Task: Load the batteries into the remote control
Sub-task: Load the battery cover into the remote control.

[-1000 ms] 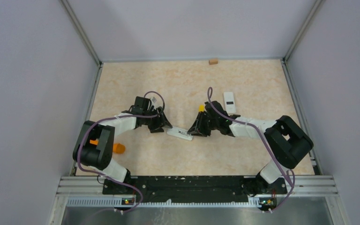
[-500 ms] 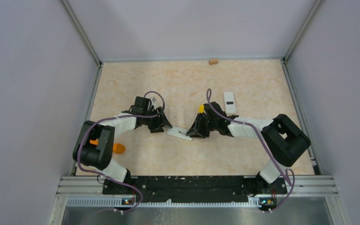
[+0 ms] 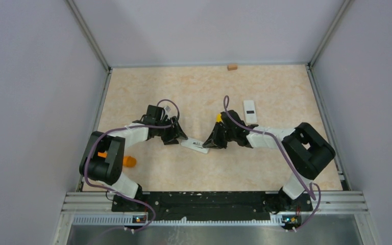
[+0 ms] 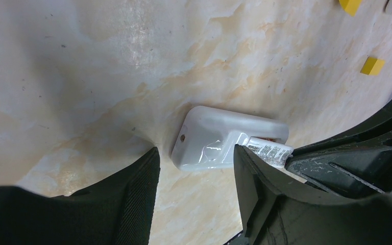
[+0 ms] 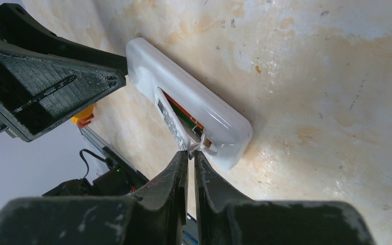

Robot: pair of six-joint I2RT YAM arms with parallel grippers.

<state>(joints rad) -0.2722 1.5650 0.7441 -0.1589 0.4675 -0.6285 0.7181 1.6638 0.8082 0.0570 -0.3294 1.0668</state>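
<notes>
The white remote control [image 3: 195,146] lies back-up at mid-table between both grippers. My left gripper [image 3: 177,138] is open; in the left wrist view its jaws [image 4: 195,153] stand apart just short of the remote's rounded end [image 4: 219,143]. My right gripper [image 3: 210,143] is shut on the tab of a thin white battery cover [image 5: 169,120] with a printed label. The cover stands raised on edge from the remote [image 5: 184,87]. Something orange and green shows in the recess under it. No loose batteries are in view.
A second white remote with a small screen [image 3: 249,111] lies at the right rear. A yellow block [image 3: 219,118] sits by the right wrist, and a second shows in the left wrist view [image 4: 371,65]. An orange cylinder [image 3: 128,161] lies near the left arm. A tan block [image 3: 231,66] is at the back wall.
The right arm has edged a little to the left, its gripper now shut on the cover. The left arm has not visibly moved.
</notes>
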